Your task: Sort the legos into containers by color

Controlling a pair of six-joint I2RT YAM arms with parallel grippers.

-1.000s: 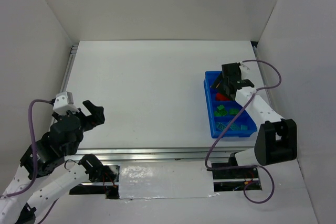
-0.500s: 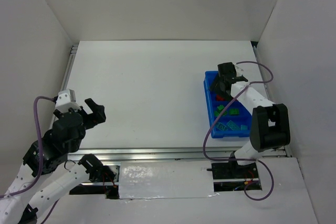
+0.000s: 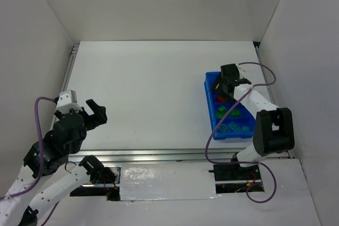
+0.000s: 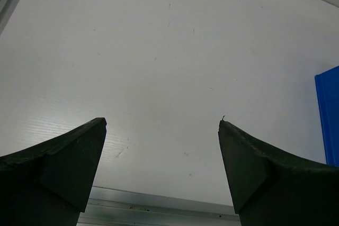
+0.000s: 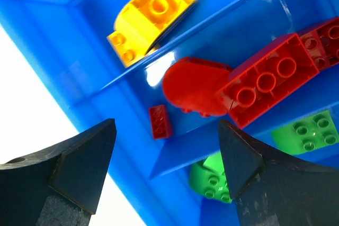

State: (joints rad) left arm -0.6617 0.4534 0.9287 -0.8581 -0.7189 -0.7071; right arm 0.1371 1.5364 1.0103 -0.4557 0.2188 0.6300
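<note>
Right gripper [image 5: 167,130] jaws spread, holding nothing, over blue tray [image 5: 74,62]. Small red brick [image 5: 160,121] directly beneath, between the jaws; rounded red piece [image 5: 193,86] just beyond, same compartment. Left gripper [image 4: 162,123] spread, empty.

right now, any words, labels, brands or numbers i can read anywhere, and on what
None: no text can be read in any view.
The tray is plain blue plastic.
The legos show only bare studs, with no print that can be made out.
The table bears only faint scuffs.
</note>
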